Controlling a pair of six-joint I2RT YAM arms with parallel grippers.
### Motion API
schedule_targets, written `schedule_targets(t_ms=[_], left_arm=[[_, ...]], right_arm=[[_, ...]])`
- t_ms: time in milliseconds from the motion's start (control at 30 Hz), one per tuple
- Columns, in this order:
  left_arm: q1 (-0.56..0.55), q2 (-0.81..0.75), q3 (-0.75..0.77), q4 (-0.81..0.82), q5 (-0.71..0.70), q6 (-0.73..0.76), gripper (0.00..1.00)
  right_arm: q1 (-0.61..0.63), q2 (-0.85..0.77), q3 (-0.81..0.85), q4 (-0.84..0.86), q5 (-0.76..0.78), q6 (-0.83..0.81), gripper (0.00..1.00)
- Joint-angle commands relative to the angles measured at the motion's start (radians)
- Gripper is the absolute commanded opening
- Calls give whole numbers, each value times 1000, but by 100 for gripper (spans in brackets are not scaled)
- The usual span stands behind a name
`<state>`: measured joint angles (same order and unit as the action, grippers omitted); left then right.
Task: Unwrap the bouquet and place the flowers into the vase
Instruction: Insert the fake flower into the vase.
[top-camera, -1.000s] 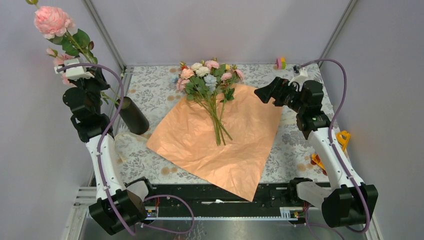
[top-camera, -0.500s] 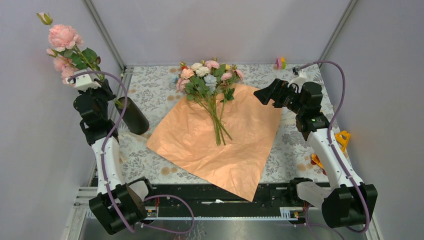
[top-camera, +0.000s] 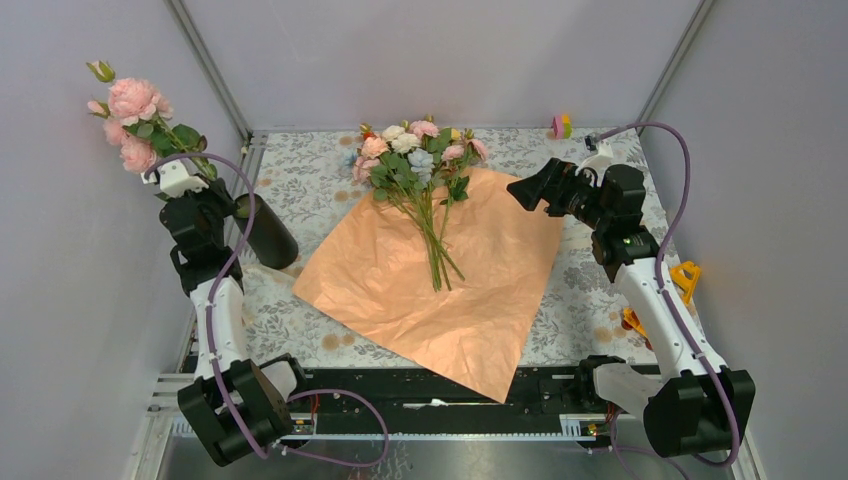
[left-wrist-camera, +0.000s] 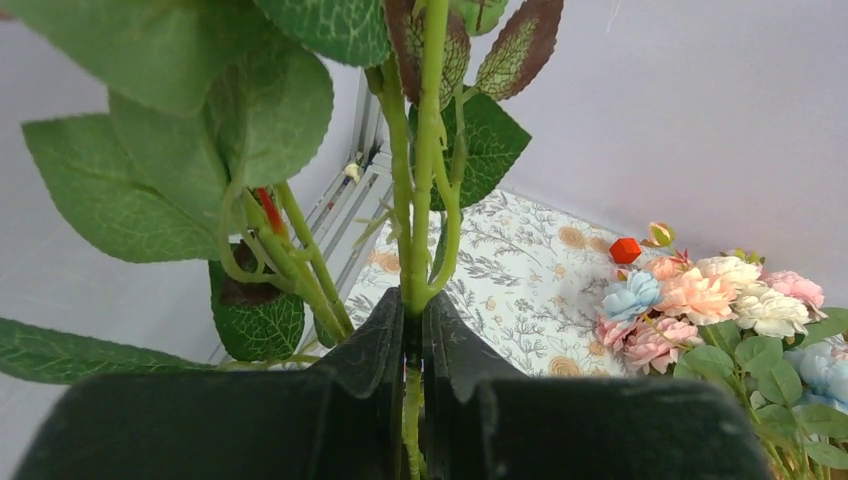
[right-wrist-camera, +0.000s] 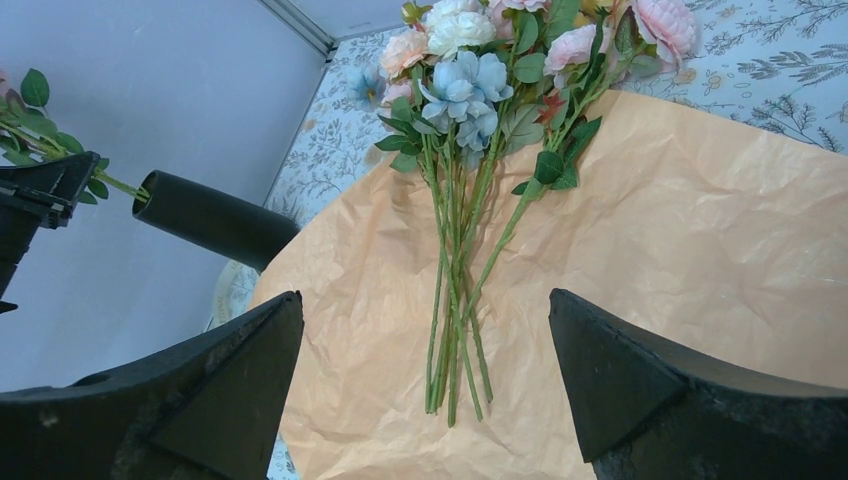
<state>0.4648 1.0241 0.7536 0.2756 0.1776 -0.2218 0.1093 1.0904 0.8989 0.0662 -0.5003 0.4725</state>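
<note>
- Main risk — the lower end of the held stem meets the rim of the vase (top-camera: 268, 232) instead of its bore. The vase is slim and tall, so a sideways push from the stem could tip it onto the table (top-camera: 300, 165).
- In the right wrist view the stem tip sits right at the vase mouth; I cannot tell whether it is inside.
- 2nd risk: the leaves just above the grip are wide and could snag on the narrow mouth, stalling the sprig or dragging the vase along.
- 3rd risk: the sprig looks top-heavy, with its pink heads well above the fingers, so it could pivot in the pinch.
- The left gripper (left-wrist-camera: 412, 320) is clenched on the green stem of a pink sprig (top-camera: 135, 100), its fingers nearly meeting around it.
- The left arm rises steeply at the left edge, wrist raised beside the vase, with the sprig leaning up and out to the left.
- The right gripper (top-camera: 522, 190) is spread wide and holds nothing — it hovers over the right edge of the kraft paper (top-camera: 450, 300), pointing toward the middle.
- The other flowers (top-camera: 420, 160) lie on the flattened paper, heads at the far side, stems toward the near side.
</note>
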Motion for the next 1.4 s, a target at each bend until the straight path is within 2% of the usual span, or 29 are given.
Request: schedule_targets(t_ms=[0,133,567,800,1367], left_arm=[[6,16,-13,27,-30,-35,7],[6,22,-22,20,-14,-50,10],[6,-3,-21,-30,1,-69,33],[6,-42,16,-117,-33,-93,44],[6,-137,50,-223,7,-167,56]], right_arm=[[-5,-29,-4,60,-33,10,99],[-5,-33,-6,70,-41,16,99],[-5,-28,-5,86,-57,25,99],[-5,-25,-3,86,-61,27,99],[-5,-15,-3,96,-77,40,99]])
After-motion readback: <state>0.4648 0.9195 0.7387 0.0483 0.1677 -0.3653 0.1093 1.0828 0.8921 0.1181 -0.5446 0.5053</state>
